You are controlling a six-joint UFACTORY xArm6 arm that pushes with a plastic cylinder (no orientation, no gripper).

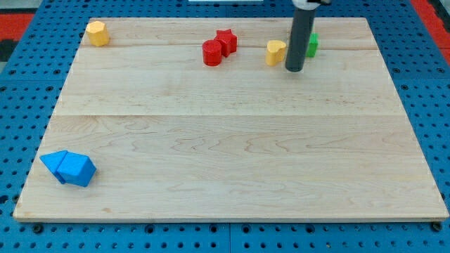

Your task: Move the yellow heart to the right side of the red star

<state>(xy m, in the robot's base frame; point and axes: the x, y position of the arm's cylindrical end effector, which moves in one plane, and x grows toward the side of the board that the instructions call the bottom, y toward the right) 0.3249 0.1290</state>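
Yellow heart (275, 52) sits near the board's top edge, a short gap to the view's right of the red star (226, 41). So it's already on the star's right side, roughly; probably just needs closing up or squaring.

My tip (294, 69) is down on the board just beside the heart, on its view-right and slightly lower. Can't tell if it touches. No fingers here, just a bare rod, so nothing to open or close; pushing only.

Handling, my guess: small rigid block, light, should slide easily on smooth wood. The lobed outline means an off-centre push will spin it. Push on a flat flank, through the middle.

Around the heart:
- red cylinder (211, 53) touching the star on its view-left, lower
- green block (311, 44) view-right of the heart, mostly hidden behind the rod, shape unclear
- yellow block (97, 33) far to view-left, at the board's top corner
- two blue blocks (69, 169) touching each other, far off toward the bottom-left corner

Surface: pale wooden board (232, 161), flat, on a blue pegboard (17, 84). Plenty of space below the heart; little above it before the edge.
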